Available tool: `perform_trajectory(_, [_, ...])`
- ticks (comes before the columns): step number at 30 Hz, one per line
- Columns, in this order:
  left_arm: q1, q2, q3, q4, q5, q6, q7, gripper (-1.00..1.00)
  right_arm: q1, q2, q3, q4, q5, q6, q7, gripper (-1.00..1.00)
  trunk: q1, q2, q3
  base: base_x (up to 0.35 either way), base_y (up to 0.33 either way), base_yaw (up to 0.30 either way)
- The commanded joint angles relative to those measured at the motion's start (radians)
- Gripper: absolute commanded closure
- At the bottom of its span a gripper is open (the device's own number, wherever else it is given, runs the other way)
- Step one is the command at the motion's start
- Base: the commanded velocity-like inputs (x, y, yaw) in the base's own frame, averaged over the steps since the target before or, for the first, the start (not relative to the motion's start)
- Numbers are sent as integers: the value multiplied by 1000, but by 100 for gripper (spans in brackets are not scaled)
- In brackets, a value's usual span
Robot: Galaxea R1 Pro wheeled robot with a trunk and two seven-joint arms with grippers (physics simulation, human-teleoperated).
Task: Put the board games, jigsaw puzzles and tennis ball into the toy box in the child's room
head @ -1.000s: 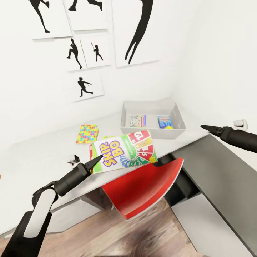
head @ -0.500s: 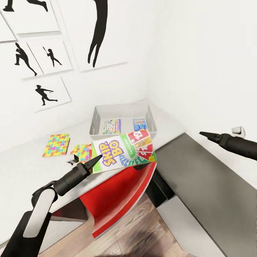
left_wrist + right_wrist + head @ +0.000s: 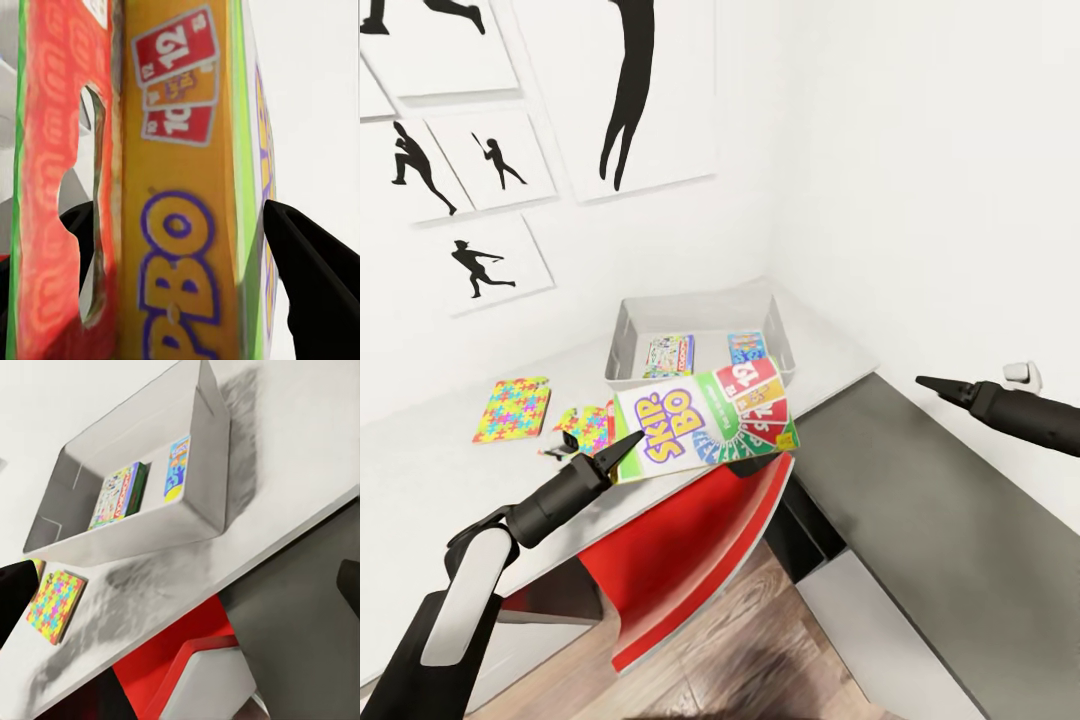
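- Head view: left gripper (image 3: 628, 447) is clamped on the near edge of the Skip-Bo box (image 3: 705, 418), holding it up over the front edge of the table (image 3: 440, 480).
- Box face reads "SKIP-BO" in purple and yellow; red cards printed on its far end show "12".
- Left wrist view: both dark fingers (image 3: 311, 274) pinch the box edge-on; its yellow side panel shows "BO" and more red "12" cards.
- Toy box (image 3: 625, 340) sits on the table just beyond the held box, near the room corner.
- Two games already lie inside it: a white-and-green box (image 3: 668, 355) on the left-gripper side and a small blue box (image 3: 746, 347) on the right-gripper side. Lettering on the first reads "MONOPOLY"; on the blue one it is too small to read.
- Two jigsaw puzzles lie flat on the table: one (image 3: 588, 426) just past the left gripper's tip, the other (image 3: 512, 408) further out to its left.
- The small dark item seen beside the nearer puzzle is part of the left gripper.
- Red chair (image 3: 685, 545) is tucked under the table, below the held box.
- Right gripper (image 3: 928, 384) hangs over the dark-grey side cabinet (image 3: 920, 500), well apart from the toy box and holding nothing. Can't tell how far its jaws are parted.
- Right wrist view: looks down into the toy box (image 3: 199, 502), with one puzzle (image 3: 56, 604) near a fingertip.
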Motion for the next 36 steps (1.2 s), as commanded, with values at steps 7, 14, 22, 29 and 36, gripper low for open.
perform_trajectory(7, [-1,-1,1,-9,4,6,0,100,18,-1,-2,0,10,4,10,-100,1,-2,-1,1,-1,-1])
perform_trajectory(14, [-86,0,0,-13,4,81,5,100,84,-1,-8,0,11,4,14,-100,1,-2,3,0,0,0])
perform_trajectory(22, [-222,4,11,20,47,151,187,100,145,6,-10,1,16,4,14,-100,1,-2,5,0,0,0])
perform_trajectory(29, [-285,4,34,29,213,157,543,100,160,9,-7,2,21,4,13,-100,1,-2,5,0,0,91])
perform_trajectory(36, [-344,6,37,12,311,159,709,100,163,10,0,2,22,4,13,-100,1,-2,5,1,0,247])
